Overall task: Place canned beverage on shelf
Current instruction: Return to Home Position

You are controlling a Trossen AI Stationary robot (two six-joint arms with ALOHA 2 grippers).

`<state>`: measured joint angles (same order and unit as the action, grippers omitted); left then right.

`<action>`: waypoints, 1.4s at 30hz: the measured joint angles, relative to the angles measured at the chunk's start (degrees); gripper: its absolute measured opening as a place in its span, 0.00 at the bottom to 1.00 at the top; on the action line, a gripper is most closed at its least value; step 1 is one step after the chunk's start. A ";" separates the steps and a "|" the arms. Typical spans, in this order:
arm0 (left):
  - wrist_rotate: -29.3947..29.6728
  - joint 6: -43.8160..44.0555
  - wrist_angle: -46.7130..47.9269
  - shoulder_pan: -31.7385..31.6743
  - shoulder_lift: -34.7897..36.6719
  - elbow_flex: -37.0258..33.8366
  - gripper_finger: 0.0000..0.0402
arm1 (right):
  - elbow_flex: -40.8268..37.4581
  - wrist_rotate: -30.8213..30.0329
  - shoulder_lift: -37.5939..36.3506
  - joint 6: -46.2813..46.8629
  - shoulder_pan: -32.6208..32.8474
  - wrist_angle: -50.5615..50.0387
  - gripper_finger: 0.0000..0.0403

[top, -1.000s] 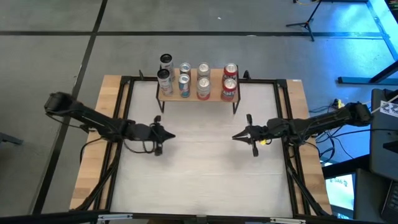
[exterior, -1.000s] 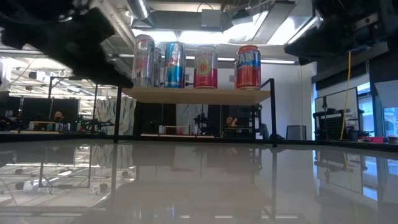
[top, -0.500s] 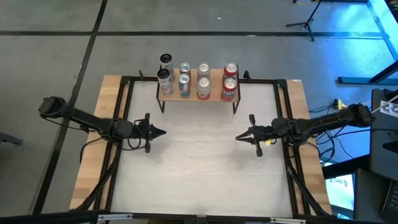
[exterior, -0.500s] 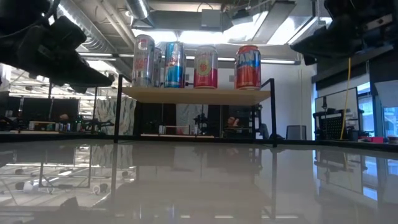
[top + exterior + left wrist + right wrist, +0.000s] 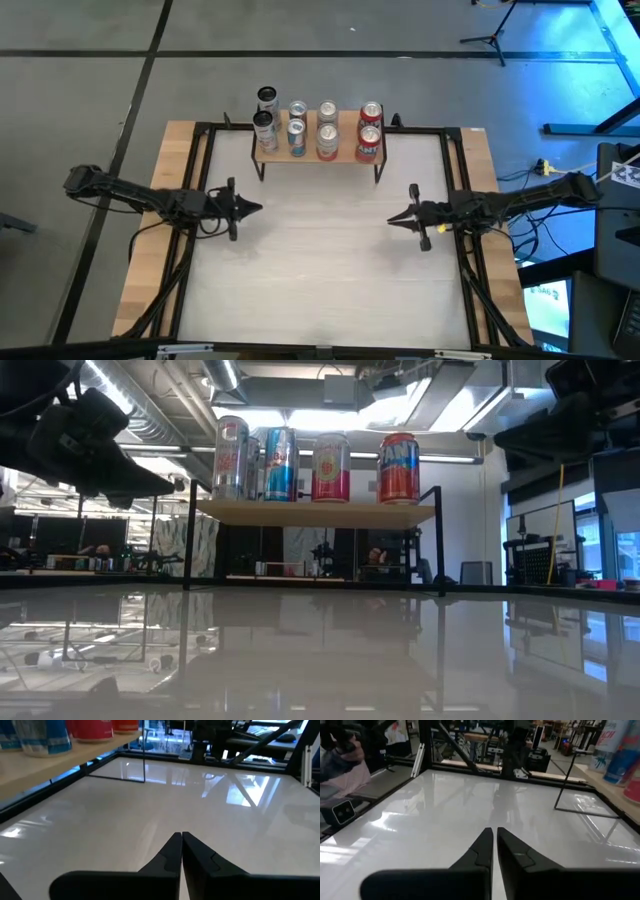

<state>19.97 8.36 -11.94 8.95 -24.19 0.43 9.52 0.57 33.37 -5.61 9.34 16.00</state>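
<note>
1. High view: one shelf (image 5: 318, 157) at the table's (image 5: 320, 285) far edge carries eight cans (image 5: 327, 140) in two rows of four. The left gripper (image 5: 258, 209) and right gripper (image 5: 392, 218) hover well apart.
2. Low view: four front cans show, including one red can (image 5: 398, 468). Their lettering is mostly unreadable.
3. Left wrist view: its two fingers (image 5: 172, 851) are pressed together, holding nothing.
4. Right wrist view: the same, tips together and empty.
</note>
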 joint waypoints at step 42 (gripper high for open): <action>-12.70 -5.64 10.20 -12.58 20.80 0.04 0.01 | -5.55 0.07 -33.14 4.02 0.00 -23.65 0.05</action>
<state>7.27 2.72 -1.73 -3.63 -3.39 0.47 3.97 0.64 0.23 -1.59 9.34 -7.65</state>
